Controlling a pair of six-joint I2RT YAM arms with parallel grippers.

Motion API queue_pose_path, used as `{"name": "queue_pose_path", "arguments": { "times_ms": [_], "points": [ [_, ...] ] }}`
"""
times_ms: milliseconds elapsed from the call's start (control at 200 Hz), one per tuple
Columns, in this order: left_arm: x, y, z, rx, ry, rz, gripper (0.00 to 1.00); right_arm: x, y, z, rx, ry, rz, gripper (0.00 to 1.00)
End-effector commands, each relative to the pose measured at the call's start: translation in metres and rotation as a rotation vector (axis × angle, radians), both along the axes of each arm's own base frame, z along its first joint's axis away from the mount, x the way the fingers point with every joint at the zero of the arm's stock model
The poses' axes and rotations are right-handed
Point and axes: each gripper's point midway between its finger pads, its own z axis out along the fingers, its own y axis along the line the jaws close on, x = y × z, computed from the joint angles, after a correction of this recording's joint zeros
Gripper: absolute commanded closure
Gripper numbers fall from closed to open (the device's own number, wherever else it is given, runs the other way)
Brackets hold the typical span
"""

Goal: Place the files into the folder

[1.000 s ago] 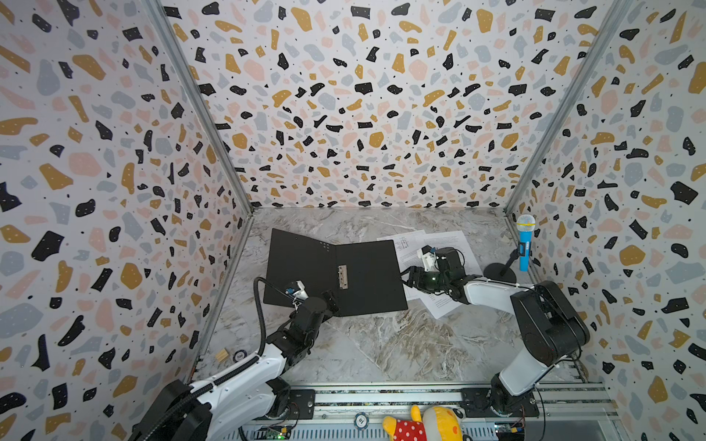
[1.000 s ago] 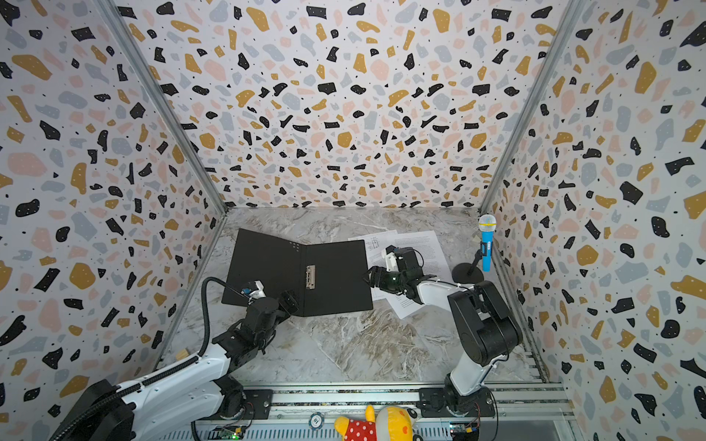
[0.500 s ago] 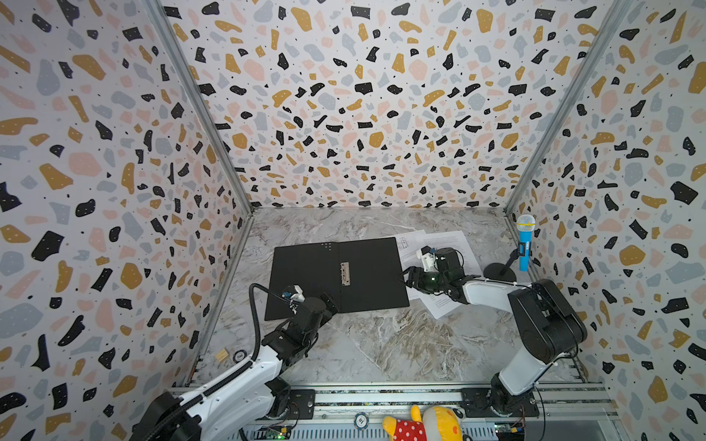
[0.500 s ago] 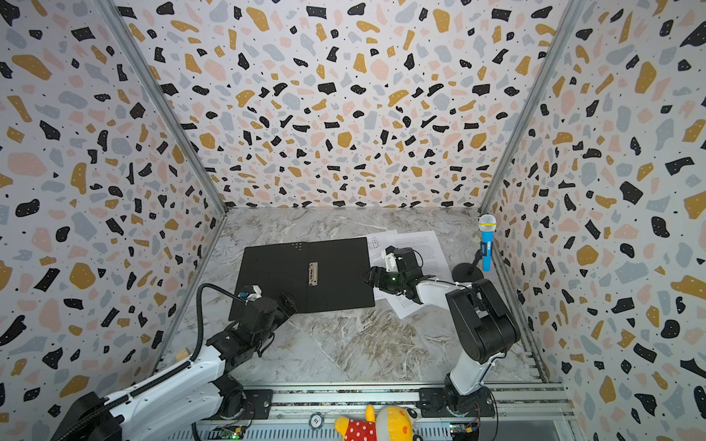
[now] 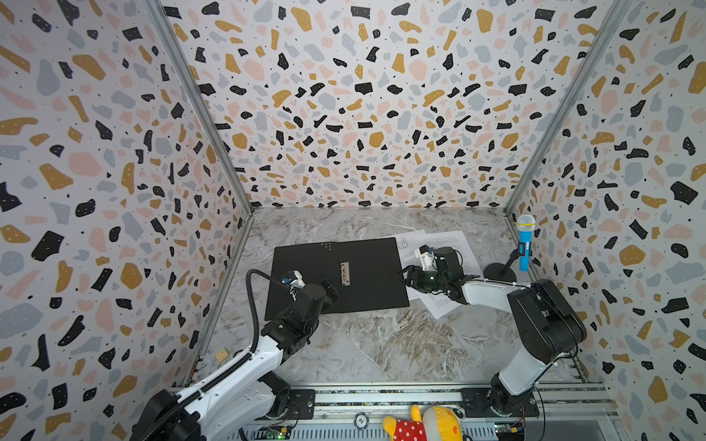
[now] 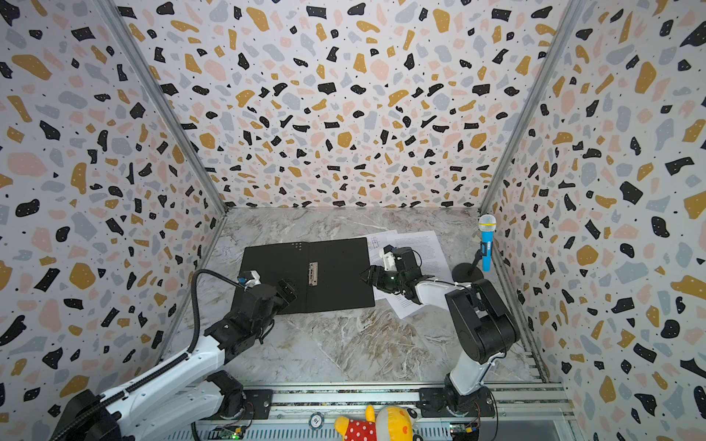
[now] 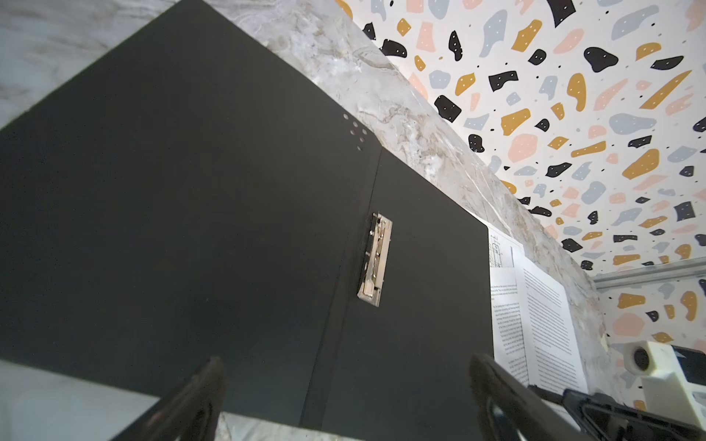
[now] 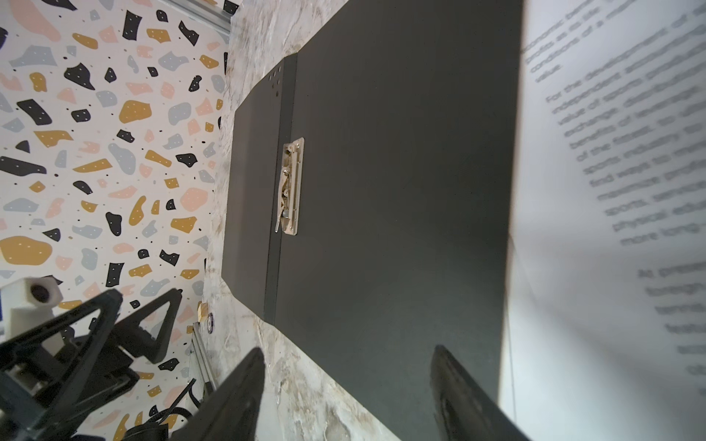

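The folder (image 5: 305, 263) (image 6: 275, 263) lies open and flat on the marble table, black inside up. Its metal clip (image 5: 345, 273) (image 7: 376, 259) (image 8: 291, 187) sits at the spine. The files (image 5: 450, 244) (image 6: 424, 244) (image 7: 546, 317) (image 8: 611, 191), white printed sheets, lie overlapping just right of the folder, and its right edge covers part of them. My left gripper (image 5: 331, 290) (image 6: 288, 289) (image 7: 345, 366) hangs open over the folder's near edge by the spine, holding nothing. My right gripper (image 5: 405, 277) (image 6: 366, 275) (image 8: 347, 353) stands open at the folder's right edge, nothing between its fingers.
A blue toy microphone (image 5: 524, 244) (image 6: 486, 244) on a black stand is at the far right by the wall. A plush toy (image 5: 420, 424) lies on the front rail. A small wooden block (image 5: 221, 355) sits at the left wall's foot. Patterned walls enclose three sides.
The folder's left cover, raised a second ago, has dropped flat on the table. Both arms have stayed roughly where they were.
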Motion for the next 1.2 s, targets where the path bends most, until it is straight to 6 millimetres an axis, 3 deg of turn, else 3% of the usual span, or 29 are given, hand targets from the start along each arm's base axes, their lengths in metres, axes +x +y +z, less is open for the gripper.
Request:
{"name": "queue_pose_path", "arguments": {
  "times_ms": [0,130,345,506,626,1016,1191],
  "points": [
    [0.024,-0.008,0.005,0.048,-0.011,-0.106,0.03,0.005,0.018,0.021,0.041,-0.034,0.032,0.32],
    [0.049,-0.018,-0.009,0.053,0.04,-0.214,0.17,0.001,0.031,0.024,0.053,-0.033,0.05,0.33],
    [0.083,-0.039,-0.039,0.105,0.141,-0.358,0.54,-0.006,0.063,0.021,0.067,-0.013,0.105,0.37],
    [0.104,-0.048,-0.048,0.108,0.154,-0.387,0.69,-0.007,0.081,0.012,0.069,0.017,0.133,0.47],
    [0.117,-0.047,-0.056,0.132,0.181,-0.38,0.73,-0.01,0.093,0.007,0.072,0.031,0.161,0.54],
    [0.142,-0.046,-0.087,0.131,0.237,-0.379,0.85,-0.01,0.102,-0.001,0.06,0.047,0.171,0.56],
    [0.149,-0.045,-0.09,0.122,0.235,-0.383,0.86,-0.012,0.113,-0.002,0.063,0.052,0.187,0.66]
  ]
}}
